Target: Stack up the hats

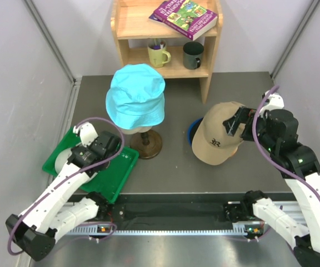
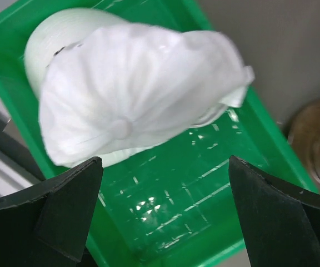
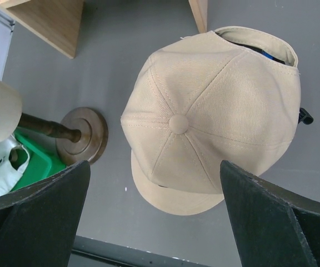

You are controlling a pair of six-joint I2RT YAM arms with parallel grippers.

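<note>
Top external view, left gripper (image 1: 100, 146): jaws spread wide, nothing held, hanging over the green tray (image 1: 121, 173) at the table's near left corner.
White cap (image 2: 132, 100): lying crown up in that tray, just beyond the fingertips, not gripped.
Right gripper (image 1: 235, 125): jaws wide apart and empty, above the tan cap (image 1: 218, 142).
Tan cap: crown up, raised above the grey table (image 1: 171, 167), right of centre; a blue cap (image 1: 192, 132) shows its edge from under the left side.
Cyan bucket hat (image 1: 136, 94): sitting on the wooden stand (image 1: 146, 143), left of the tan cap.
Shelf (image 1: 210, 67): at the far edge, carrying two mugs (image 1: 159, 54) and a book (image 1: 185, 16).
</note>
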